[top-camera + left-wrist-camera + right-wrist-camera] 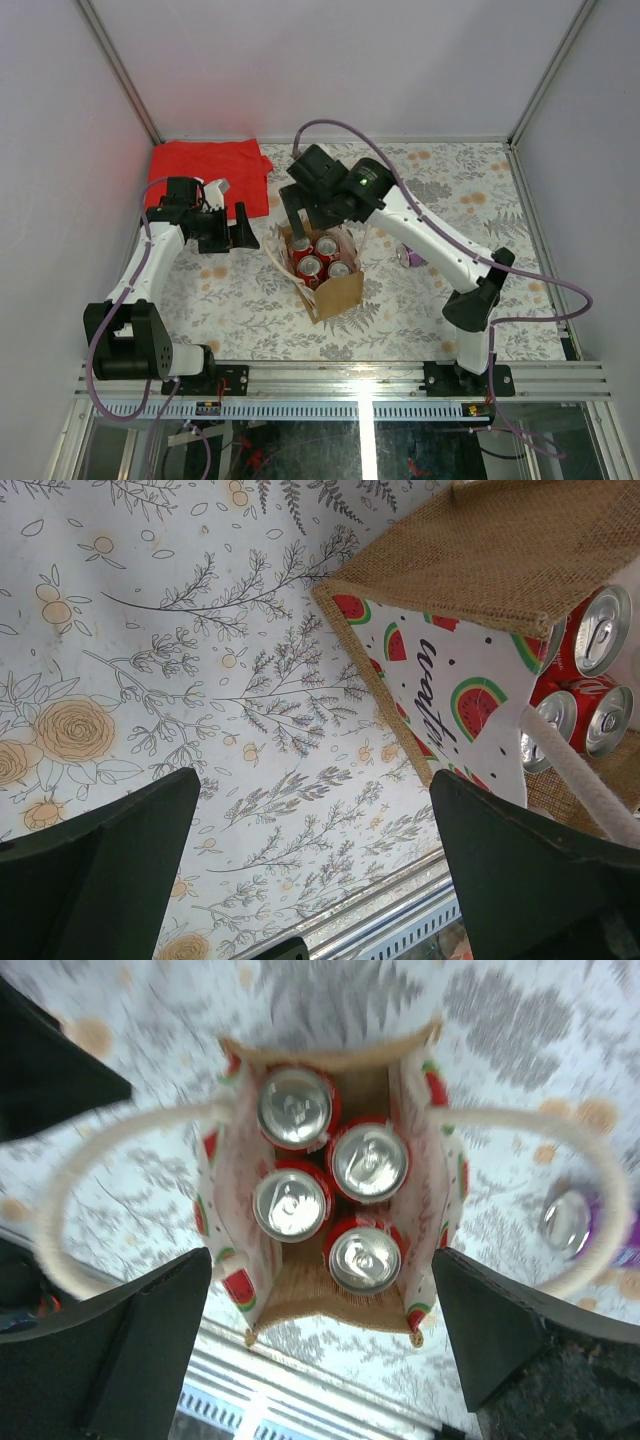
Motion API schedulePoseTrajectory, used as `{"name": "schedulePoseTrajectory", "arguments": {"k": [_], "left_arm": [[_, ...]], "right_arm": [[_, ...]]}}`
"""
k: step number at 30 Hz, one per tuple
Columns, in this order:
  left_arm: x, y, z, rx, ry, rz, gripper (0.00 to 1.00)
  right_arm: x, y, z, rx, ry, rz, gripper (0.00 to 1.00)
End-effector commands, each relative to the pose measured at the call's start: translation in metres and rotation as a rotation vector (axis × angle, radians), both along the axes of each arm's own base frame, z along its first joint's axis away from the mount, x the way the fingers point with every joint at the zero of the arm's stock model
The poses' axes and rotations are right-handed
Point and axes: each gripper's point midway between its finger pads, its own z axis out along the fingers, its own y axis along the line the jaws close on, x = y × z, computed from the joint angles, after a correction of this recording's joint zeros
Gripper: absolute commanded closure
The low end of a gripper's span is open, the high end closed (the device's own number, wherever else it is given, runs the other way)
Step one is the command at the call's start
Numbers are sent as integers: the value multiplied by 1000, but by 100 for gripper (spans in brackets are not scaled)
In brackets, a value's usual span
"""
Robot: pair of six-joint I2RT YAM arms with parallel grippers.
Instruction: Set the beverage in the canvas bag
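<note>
Here the boxy burlap canvas bag (340,292) stands upright mid-table, mouth up, four red cans (295,1108) on end inside; a purple can (411,257) sits near its right side. The left gripper (315,800) and the right gripper (320,1260) both gape wide, empty.

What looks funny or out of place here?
One purple can is left out on the table, beside the canvas bag, while four red cans stand packed inside it. The bag still has room, so that one may fit. Nothing looks spilled or broken.
</note>
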Motion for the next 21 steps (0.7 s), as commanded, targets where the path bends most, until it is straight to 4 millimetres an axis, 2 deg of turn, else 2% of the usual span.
{"name": "schedulePoseTrajectory", "arguments": {"k": [1,3,5,9,12,15,17,21], "left_arm": [[9,-2,12,-5,-50,-18,0],[10,-2,15,-3,-56,-18,0],[11,-1,16,-2,-59,-18,0],[10,-1,19,5,-66,-20,0],[11,1,27,19,-91,-20,0],[14,2,35,24,-118,-21,0],[16,0,37,19,-120,-22,0],[16,-2,34,9,-103,-21,0]], "right_arm": [[23,-24,73,45,-198,-57,0],[40,-40,88,71,-222,-116,1],[59,-65,95,104,-215,-183,1],[96,-130,100,117,-223,-336,1],[110,-178,84,102,-156,-445,1],[119,-218,59,54,-96,-571,1],[123,-236,41,47,-76,-644,1],[132,-246,3,240,25,-755,1]]}}
